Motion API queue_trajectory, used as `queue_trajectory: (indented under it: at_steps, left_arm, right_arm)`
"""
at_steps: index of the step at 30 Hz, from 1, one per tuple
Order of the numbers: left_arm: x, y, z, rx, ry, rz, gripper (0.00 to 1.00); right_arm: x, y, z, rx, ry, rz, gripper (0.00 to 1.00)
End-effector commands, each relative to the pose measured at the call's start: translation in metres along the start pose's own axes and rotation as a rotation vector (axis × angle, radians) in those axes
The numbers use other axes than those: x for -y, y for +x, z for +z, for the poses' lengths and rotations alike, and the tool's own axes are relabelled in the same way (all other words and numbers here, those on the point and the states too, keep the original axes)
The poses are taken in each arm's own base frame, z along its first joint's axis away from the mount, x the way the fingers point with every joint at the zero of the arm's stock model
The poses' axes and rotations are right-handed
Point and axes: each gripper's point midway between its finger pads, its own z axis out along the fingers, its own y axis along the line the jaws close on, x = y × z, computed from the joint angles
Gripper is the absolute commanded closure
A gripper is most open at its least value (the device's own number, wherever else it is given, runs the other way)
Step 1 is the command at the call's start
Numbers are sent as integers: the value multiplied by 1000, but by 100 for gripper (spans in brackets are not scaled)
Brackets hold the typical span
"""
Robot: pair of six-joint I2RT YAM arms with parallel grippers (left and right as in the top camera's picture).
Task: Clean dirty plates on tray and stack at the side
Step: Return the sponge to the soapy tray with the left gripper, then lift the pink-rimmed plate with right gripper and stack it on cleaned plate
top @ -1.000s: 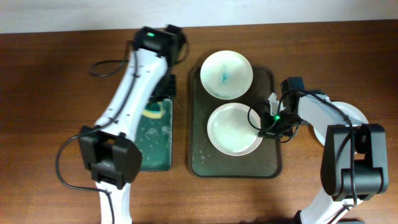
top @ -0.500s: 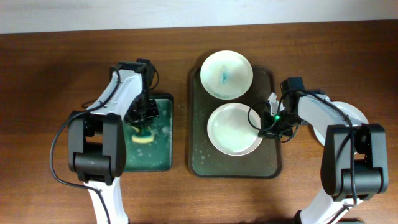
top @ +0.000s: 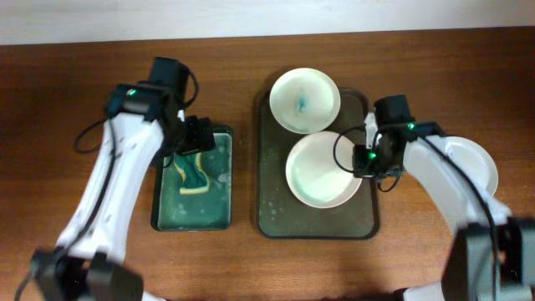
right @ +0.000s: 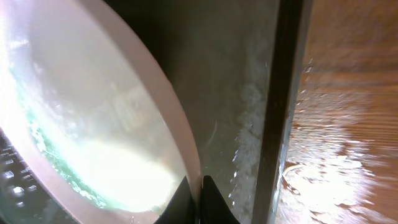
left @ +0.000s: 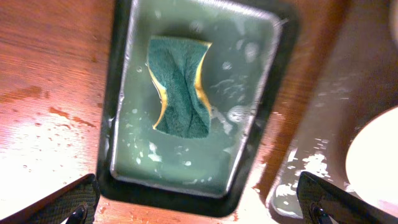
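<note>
The dark tray holds two plates. The far plate is whitish with a blue smear in its middle. The near plate, pinkish and wet, has its right rim pinched by my right gripper. In the right wrist view, the gripper is shut on that rim, with the plate over the wet tray floor. A third pale plate lies on the table to the right, partly hidden by my right arm. My left gripper is open above the small green tray, holding nothing.
A green and yellow sponge lies loose in the soapy green tray, and it shows in the overhead view too. Water drops spot the wooden table beside it. My left gripper hangs above that tray's far part.
My left gripper opened and let the sponge go into the green tray, and the arm swung over. The near plate shifted slightly right and up in my right gripper.
</note>
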Motion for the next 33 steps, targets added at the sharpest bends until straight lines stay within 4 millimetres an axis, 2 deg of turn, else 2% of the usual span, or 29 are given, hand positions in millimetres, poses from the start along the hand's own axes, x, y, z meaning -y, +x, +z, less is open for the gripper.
queue_trajectory:
  at_steps: [1, 4, 6, 11, 16, 21, 28, 33]
  left_arm:
    - [-2, 4, -41, 103, 56, -2, 0]
    - [0, 10, -63, 152, 108, -1, 0]
    - [-1, 11, -70, 173, 117, -2, 0]
    - [-1, 11, -71, 174, 117, -2, 0]
    - [-1, 11, -71, 174, 117, -2, 0]
    - [-1, 11, -71, 174, 117, -2, 0]
    - [-1, 11, -71, 174, 117, -2, 0]
    - [-1, 11, -71, 174, 117, -2, 0]
  right_arm:
    - [8, -9, -45, 176, 217, 25, 96]
    - [-1, -8, -62, 231, 222, 18, 96]
    - [-5, -9, -73, 274, 238, -3, 96]
    - [-12, -6, -93, 360, 382, -96, 96]
    - [-30, -1, -107, 444, 512, -205, 96]
    - [-54, 3, -119, 527, 567, -309, 96]
    - [-66, 1, -151, 690, 733, -392, 96]
    - [-73, 4, -158, 727, 760, -421, 96]
